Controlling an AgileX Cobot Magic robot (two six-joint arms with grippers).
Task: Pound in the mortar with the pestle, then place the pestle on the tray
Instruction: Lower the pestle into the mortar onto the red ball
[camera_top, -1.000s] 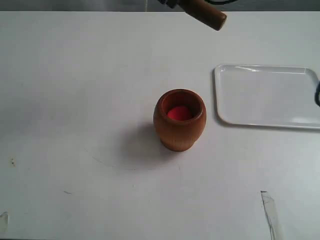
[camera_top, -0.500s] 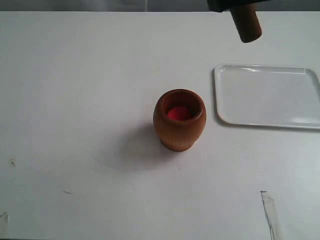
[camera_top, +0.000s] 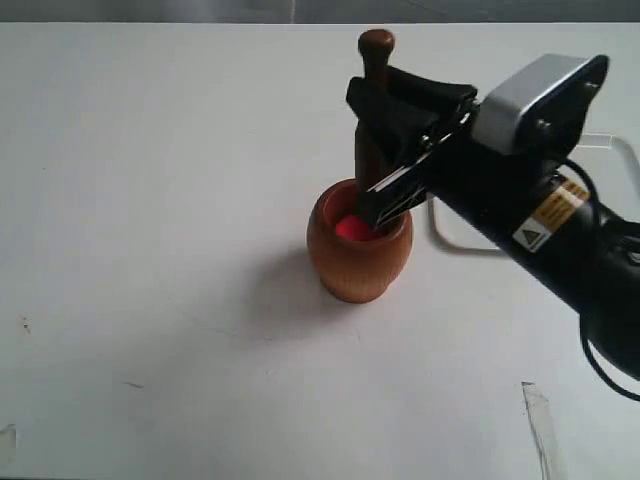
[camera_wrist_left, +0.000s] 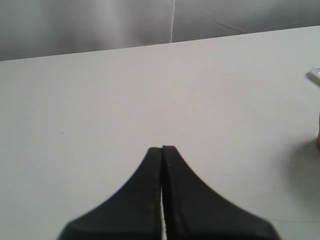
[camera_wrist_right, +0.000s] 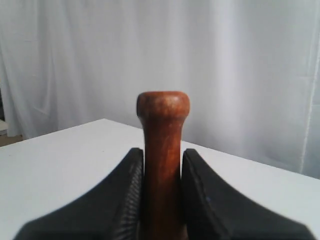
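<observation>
The brown wooden mortar (camera_top: 358, 262) stands mid-table with a red lump (camera_top: 347, 228) inside. The dark-brown pestle (camera_top: 376, 60) stands upright, knob up, its lower end down inside the mortar's mouth. My right gripper (camera_top: 362, 150) reaches in from the right and is shut on the pestle's shaft; the right wrist view shows the pestle (camera_wrist_right: 163, 107) clamped between both fingers (camera_wrist_right: 127, 190). The white tray (camera_top: 622, 148) lies at the right, mostly hidden behind the right arm. My left gripper (camera_wrist_left: 162, 149) is shut and empty over bare table, out of the exterior view.
A strip of clear tape (camera_top: 537, 415) lies near the table's front right. A corner of the tray (camera_wrist_left: 315, 75) shows at the edge of the left wrist view. The right arm and its camera housing (camera_top: 540, 90) cover the area between mortar and tray.
The right arm has come down from the table's far edge with the pestle, turning it upright and lowering its thick end into the mortar. The mortar has not moved.
</observation>
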